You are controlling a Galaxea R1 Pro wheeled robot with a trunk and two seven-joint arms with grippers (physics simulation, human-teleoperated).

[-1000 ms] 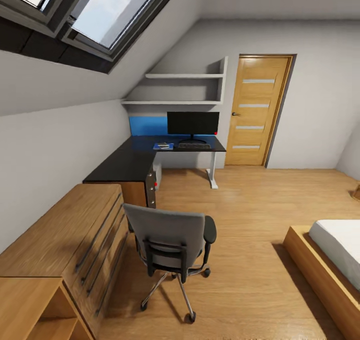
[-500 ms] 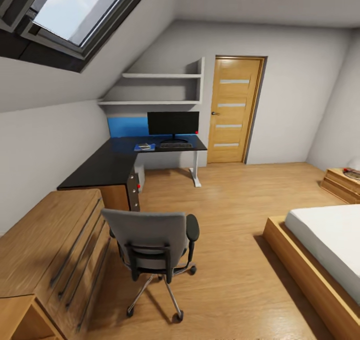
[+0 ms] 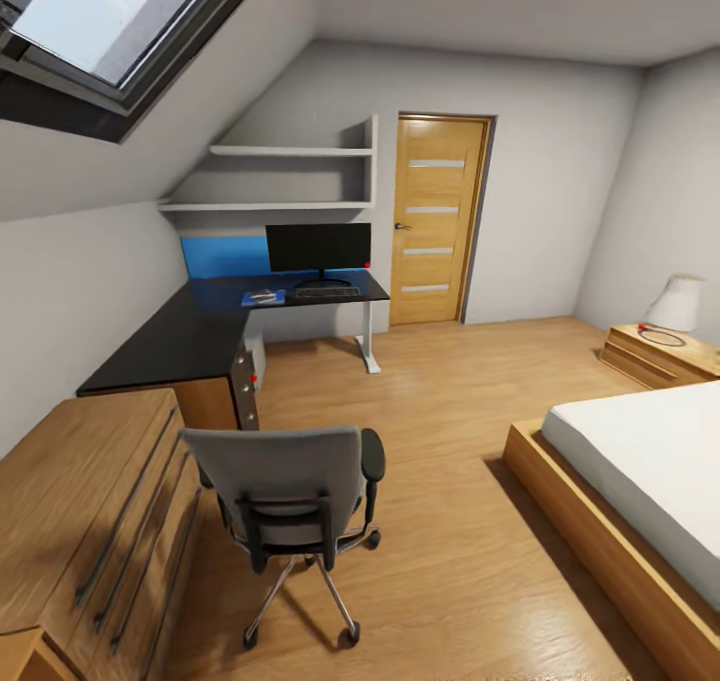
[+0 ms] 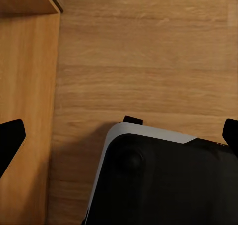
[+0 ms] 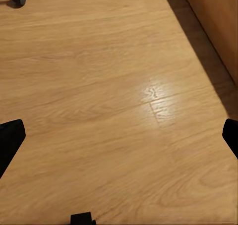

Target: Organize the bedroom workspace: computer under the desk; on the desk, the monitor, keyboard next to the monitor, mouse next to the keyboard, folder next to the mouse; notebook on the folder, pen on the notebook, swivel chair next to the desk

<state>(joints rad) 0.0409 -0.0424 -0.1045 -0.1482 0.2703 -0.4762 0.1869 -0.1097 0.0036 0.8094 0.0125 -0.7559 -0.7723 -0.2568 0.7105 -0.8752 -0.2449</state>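
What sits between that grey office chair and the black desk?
In the head view, only bare wooden floor separates the swivel chair from the desk; a light-wood chest of drawers stands alongside.

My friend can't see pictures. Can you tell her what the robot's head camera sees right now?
A grey swivel chair stands on the wooden floor, well short of the black L-shaped desk in the far corner. On the desk are a monitor, keyboard and blue folder; a bed is at right.
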